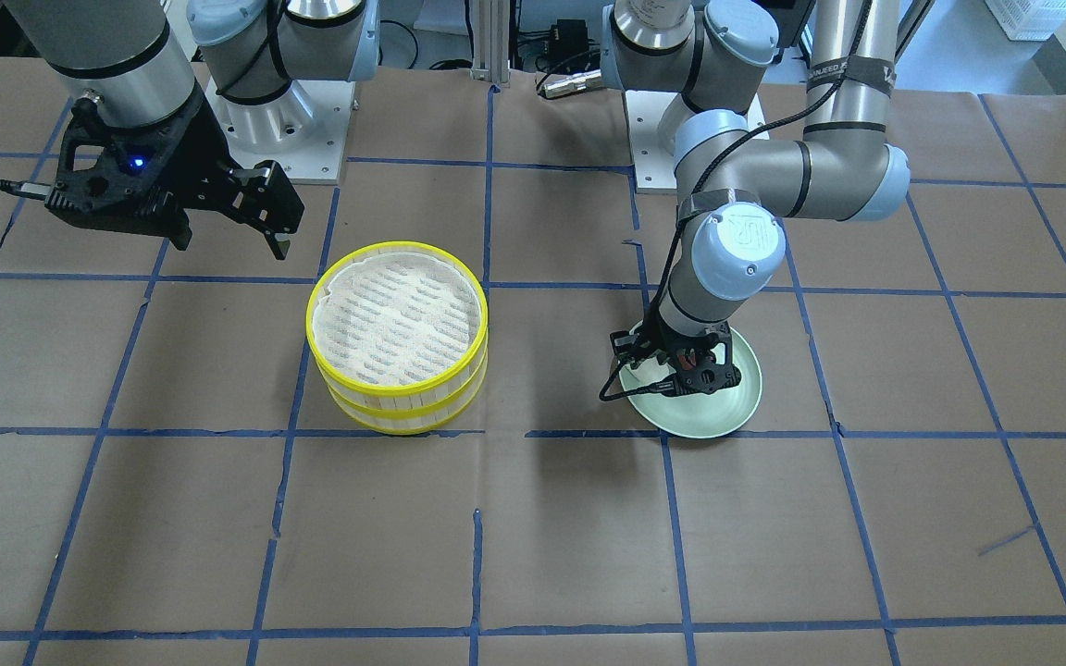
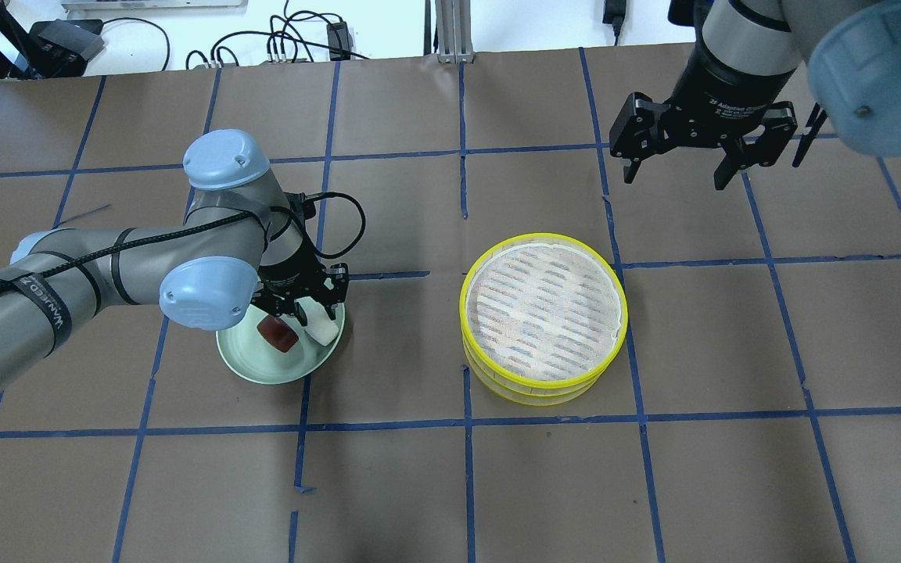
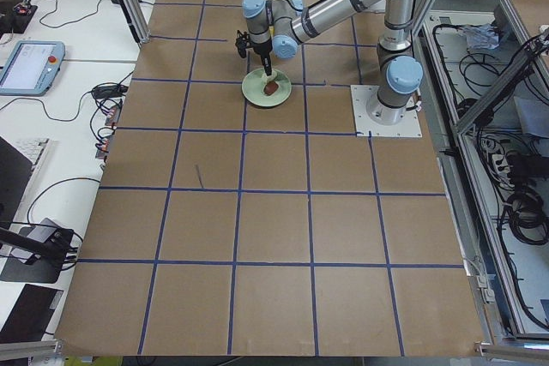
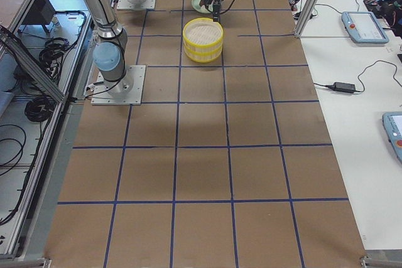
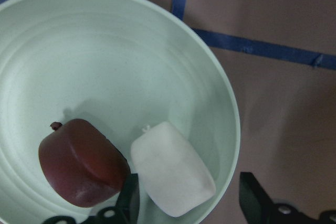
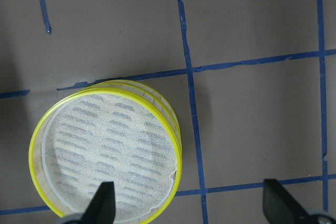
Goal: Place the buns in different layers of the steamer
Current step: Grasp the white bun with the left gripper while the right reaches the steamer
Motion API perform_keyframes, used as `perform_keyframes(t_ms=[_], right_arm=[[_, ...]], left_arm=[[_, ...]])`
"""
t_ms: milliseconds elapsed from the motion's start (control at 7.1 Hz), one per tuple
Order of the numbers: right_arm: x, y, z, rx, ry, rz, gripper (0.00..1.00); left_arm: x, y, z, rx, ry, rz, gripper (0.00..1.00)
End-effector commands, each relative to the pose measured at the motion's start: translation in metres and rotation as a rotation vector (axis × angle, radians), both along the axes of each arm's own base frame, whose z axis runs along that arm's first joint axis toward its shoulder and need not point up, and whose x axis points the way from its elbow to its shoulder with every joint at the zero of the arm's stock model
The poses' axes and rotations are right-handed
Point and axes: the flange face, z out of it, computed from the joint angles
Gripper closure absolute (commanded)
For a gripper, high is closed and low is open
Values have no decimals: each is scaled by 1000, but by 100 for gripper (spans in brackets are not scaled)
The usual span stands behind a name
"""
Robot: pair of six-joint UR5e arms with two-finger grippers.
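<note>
Between the spread jaws of the left pincer [image 5: 189,195] lay the white bun [image 5: 172,167], ungripped; the brown bun [image 5: 81,161] sat just outside one jaw. Picking seemed in hand: next, close without nudging that neighbour. The right pincer [image 2: 677,178] hung open, empty, near the stacked steamer tiers [image 2: 543,317].

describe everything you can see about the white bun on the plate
The white bun is small, oblong and rounded, with a smooth matte surface that looks soft, like dough, and a tiny nub at one end. It lies on its side in the pale green plate, near the rim, close beside the dark reddish-brown bun. The left pincer is open, its fingers straddling the bun, one down between the two buns; whether they touch it cannot be told.
</note>
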Motion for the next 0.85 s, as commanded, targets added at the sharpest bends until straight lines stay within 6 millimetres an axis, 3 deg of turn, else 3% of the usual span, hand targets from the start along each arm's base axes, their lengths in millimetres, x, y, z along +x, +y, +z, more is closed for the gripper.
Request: perform_keyframes(t_ms=[0, 282, 423, 563, 704], right_arm=[[0, 0, 0, -2, 0, 0, 0], [0, 0, 1, -3, 0, 0, 0], [0, 0, -1, 1, 0, 1, 0], [2, 4, -14, 30, 0, 11, 1], [3, 17, -54, 81, 0, 38, 2]], left_arm=[[1, 1, -1, 1, -6, -5, 77], [1, 1, 0, 2, -6, 6, 95], [0, -3, 13, -29, -8, 9, 97], [-3, -5, 34, -70, -11, 1, 99], [-2, -8, 44, -84, -11, 3, 99]])
